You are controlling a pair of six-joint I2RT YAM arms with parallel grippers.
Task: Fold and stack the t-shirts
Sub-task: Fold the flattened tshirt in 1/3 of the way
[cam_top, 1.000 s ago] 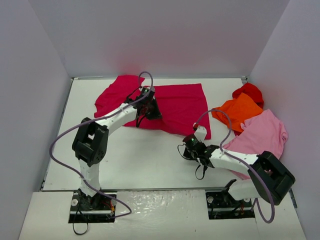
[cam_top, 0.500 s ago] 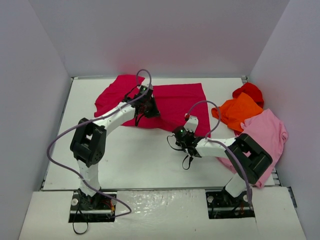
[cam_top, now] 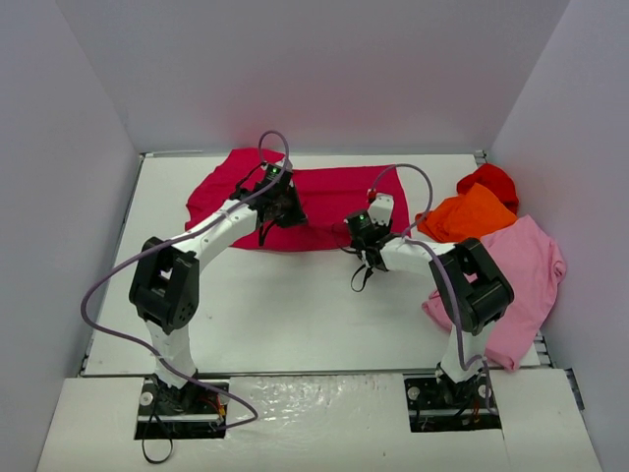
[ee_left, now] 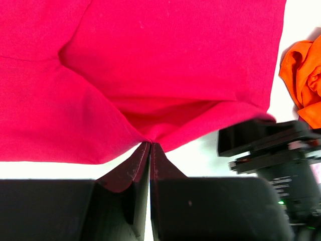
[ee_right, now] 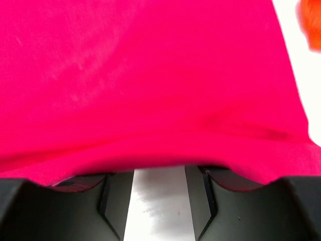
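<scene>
A big, soft crimson-magenta cloth t-shirt [cam_top: 334,197] lies spread out at the far middle of the flat white table [cam_top: 295,315]. Both arms reach out to it.

The left gripper [cam_top: 285,208] is over the left half of this shirt. In the left wrist view its two black fingers [ee_left: 130,170] are pressed tight together. They pinch a bit of the shirt's near edge between them. The cloth is pulled into a point there, and creases run away from it.

The right gripper [cam_top: 385,208] is at the right end of the same shirt, by its near edge. In the right wrist view its fingers [ee_right: 108,196] stand wide apart, and white table shows in the gap. The shirt's edge hangs over the fingertips and hides them. I cannot tell if they touch the cloth.

Three more shirts sit at the right side of the table, apart from the big one. A crumpled orange cloth t-shirt [cam_top: 472,213] is the one nearest the right gripper. A bunched-up red cloth t-shirt [cam_top: 489,181] lies just behind it, touching it. A light pink cloth t-shirt [cam_top: 526,270] is spread out closer to the arms and reaches the table's right edge.
</scene>
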